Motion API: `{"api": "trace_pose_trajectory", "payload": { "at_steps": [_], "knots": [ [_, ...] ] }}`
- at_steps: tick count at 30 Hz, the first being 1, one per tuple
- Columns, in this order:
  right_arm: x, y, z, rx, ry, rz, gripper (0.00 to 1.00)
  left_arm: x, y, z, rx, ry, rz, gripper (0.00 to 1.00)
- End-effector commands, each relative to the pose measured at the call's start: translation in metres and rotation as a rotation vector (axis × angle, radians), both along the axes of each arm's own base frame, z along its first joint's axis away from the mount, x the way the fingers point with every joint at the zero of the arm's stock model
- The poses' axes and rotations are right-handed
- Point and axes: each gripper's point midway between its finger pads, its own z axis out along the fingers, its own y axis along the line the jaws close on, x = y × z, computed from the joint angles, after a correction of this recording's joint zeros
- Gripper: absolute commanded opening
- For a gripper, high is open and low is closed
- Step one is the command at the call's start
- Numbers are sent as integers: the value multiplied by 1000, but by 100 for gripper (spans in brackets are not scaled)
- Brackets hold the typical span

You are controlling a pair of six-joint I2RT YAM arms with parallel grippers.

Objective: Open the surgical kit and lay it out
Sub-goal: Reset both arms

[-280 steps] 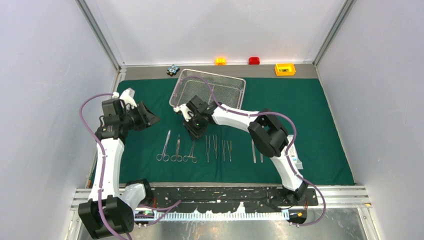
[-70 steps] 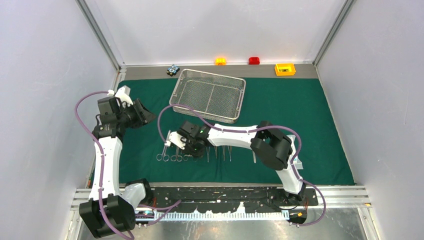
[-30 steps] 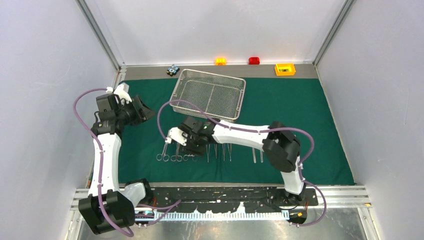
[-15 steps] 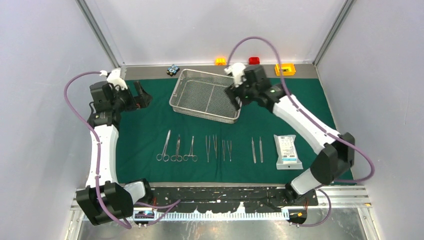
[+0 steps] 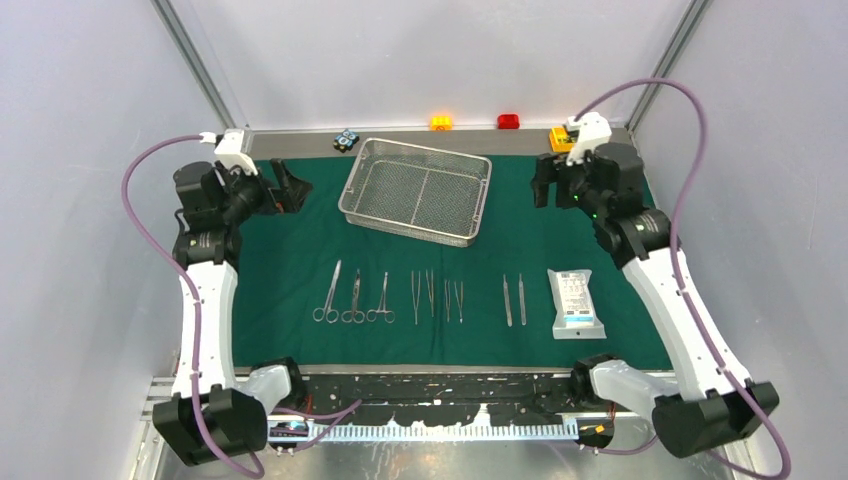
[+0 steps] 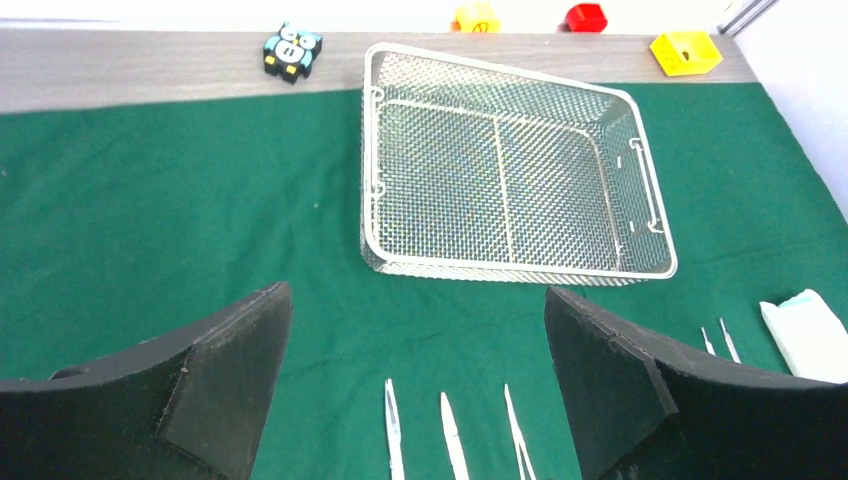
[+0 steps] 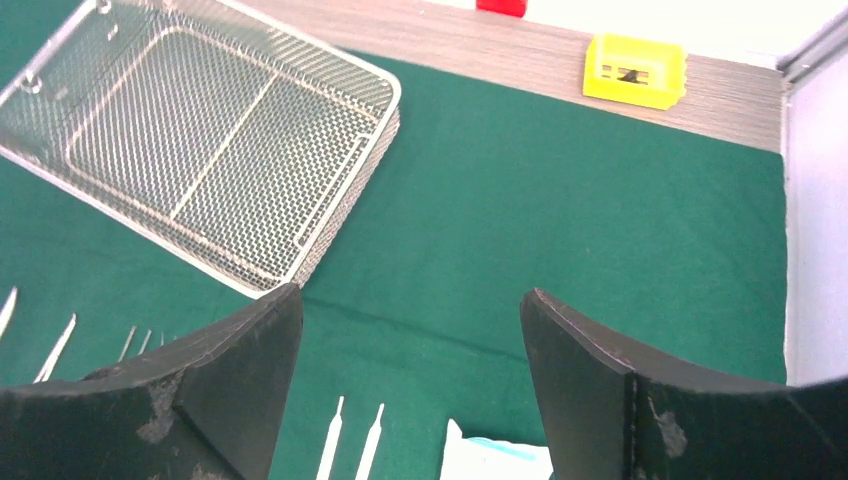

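The dark green drape lies spread flat. At its back stands the steel wire-mesh tray, with nothing in it. In a row near the front lie the ring-handled forceps, the tweezers, two slim silver instruments and the white pouch. My left gripper hangs open left of the tray. My right gripper hangs open to the tray's right. The left wrist view shows the left gripper wide open over bare drape, above instrument tips. The right gripper holds nothing either.
On the wooden strip behind the drape stand a yellow box, a red block, an orange block and a small black and blue toy. Grey walls close in on both sides.
My right arm has swung from the left end of the instrument row, past the tray, to the back right. The pouch has come into view. My left arm drew back and left.
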Motion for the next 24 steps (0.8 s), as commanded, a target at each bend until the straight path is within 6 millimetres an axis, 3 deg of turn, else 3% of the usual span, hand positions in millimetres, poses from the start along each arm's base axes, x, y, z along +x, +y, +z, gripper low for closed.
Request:
{"api": "trace_pose_trajectory", "payload": {
  "at_steps": [1,11,24],
  "knots": [
    [-6,-10,34,119,-110,-43,84,-12,-8,45,42,-147,-32,100],
    [-12,-30,46,119,-156,-98,85,-24,-2,48,77,-143,8,100],
    [-13,-38,45,125,-164,-120,85,-18,10,46,120,-136,57,100]
  ]
}}
